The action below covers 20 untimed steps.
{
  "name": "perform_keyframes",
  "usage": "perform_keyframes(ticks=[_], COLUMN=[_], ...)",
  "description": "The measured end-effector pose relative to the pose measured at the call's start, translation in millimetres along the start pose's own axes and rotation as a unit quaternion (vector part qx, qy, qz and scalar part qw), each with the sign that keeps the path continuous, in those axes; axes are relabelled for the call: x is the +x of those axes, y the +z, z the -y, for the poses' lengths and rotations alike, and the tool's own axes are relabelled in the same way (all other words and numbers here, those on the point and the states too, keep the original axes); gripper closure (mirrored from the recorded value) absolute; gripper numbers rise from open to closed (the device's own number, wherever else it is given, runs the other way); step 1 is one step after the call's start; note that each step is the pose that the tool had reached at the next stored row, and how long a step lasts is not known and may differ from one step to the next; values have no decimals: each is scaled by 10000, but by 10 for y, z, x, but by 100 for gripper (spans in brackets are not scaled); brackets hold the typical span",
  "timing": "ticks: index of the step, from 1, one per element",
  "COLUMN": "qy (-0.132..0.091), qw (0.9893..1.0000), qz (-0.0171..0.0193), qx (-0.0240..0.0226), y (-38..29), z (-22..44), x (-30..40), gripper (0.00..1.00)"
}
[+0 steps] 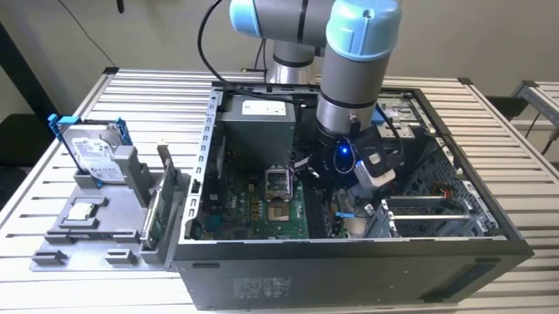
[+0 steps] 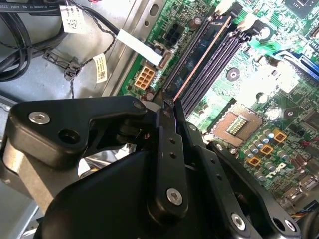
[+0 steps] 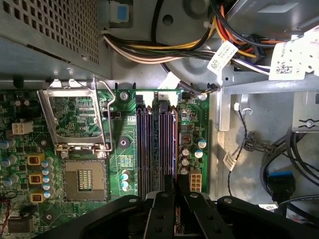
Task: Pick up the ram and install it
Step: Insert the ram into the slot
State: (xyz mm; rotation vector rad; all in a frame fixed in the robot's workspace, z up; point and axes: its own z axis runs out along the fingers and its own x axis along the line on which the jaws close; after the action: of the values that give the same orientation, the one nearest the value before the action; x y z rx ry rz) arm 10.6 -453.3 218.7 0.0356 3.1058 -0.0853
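- The ram, a long slim memory stick with a dark board and a coppery-lit edge, stands on edge in the outermost of the black memory slots on the green motherboard, the slot nearest the small white power connector.
- In the second wrist view the stick's long axis runs straight away from the claw, in line with the slot rows. Its middle sits right at the fingertips and its far end reaches the white latch at the slots' far end.
- The claw, a black two-finger linkage, is drawn narrow. Its fingertips meet near the middle of the stick and appear to pinch its top edge, though the contact itself is partly hidden by the fingers.
- In the first wrist view the same fingers point along the slots, so claw and ram lie on one line rather than crossing.
- As a judgement, the stick looks lowered into its slot but I cannot tell whether it is fully seated or latched.
- In the exterior view the grey and light-blue arm reaches down into the open black computer case, which rests on the slatted white desk.
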Motion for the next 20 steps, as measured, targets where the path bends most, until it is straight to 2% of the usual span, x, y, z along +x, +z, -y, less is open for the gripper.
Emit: perform_keyframes(ticks=[14,20], qy=[-10,-10], qw=[10000,10000], qz=[1,1], qx=[0,0], y=[5,30], z=[7,4], x=[7,9], gripper=[86,86])
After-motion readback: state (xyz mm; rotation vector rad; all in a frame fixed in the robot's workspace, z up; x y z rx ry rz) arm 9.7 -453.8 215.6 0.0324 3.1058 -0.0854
